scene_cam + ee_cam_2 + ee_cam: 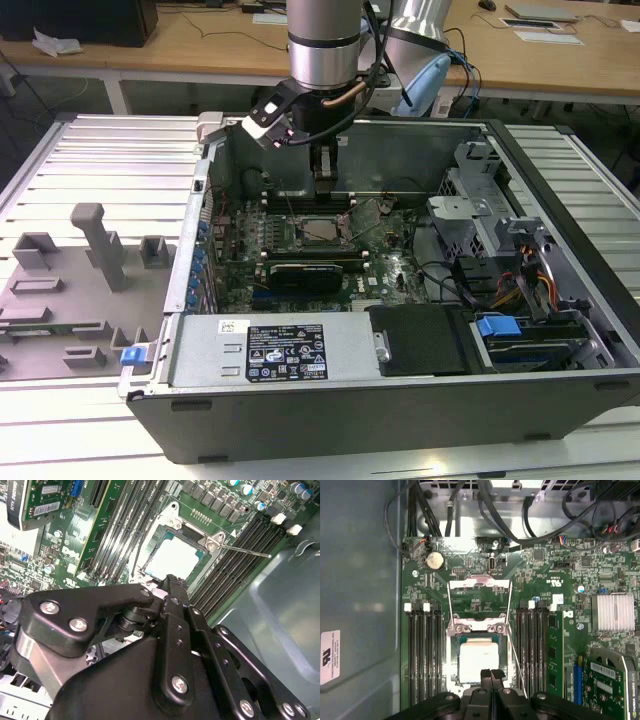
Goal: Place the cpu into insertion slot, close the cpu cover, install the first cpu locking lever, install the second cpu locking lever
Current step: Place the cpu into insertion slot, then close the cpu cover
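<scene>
Inside the open computer case [400, 410], which lies on its side on a ribbed metal table [100, 160], we see a white printed label [285, 350] on the power supply box and a second white sticker [330, 657] on the case wall; we leave their print unread. The case holds a green motherboard [560, 580], a dark graphics card [305, 272], bundled cables and a drive bay with a blue tab [497, 326].

The cpu [479, 662] sits in the insertion slot [453, 660], its silver-grey top facing up, between the two banks of black memory slots [425, 650]. The cpu cover [480, 582] is swung open on its hinge, off the chip, and we see the board through its window. A thin locking lever [245, 550] sticks out unlatched beside the socket.

The gripper [490, 672] hangs just over one edge of the chip, its fingers pressed together with nothing visible between them.
</scene>
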### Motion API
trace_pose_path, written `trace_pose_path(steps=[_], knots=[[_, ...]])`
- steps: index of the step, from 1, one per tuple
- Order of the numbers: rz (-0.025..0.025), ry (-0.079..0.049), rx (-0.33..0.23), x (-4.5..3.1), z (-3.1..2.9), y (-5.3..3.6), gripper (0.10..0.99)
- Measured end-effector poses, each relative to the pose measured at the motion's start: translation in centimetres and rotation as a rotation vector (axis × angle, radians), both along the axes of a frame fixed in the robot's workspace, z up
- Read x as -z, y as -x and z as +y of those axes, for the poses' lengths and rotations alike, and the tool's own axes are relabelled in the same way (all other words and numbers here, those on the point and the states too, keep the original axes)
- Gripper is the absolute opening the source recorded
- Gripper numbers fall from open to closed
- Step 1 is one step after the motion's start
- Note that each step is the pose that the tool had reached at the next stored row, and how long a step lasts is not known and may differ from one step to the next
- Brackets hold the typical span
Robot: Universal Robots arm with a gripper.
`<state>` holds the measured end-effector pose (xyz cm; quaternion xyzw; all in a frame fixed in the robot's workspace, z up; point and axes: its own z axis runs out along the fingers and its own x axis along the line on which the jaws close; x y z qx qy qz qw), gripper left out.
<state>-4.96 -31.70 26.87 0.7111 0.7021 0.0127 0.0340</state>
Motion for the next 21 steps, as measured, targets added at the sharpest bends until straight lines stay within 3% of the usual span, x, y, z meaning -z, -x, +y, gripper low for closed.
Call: trace_pose_path(steps=[5,21], knots=[[-0.0001,0.000,0.000,0.00,-0.01,-1.30,0.106],[-0.0001,0.000,0.000,0.00,0.00,-1.47,0.106]])
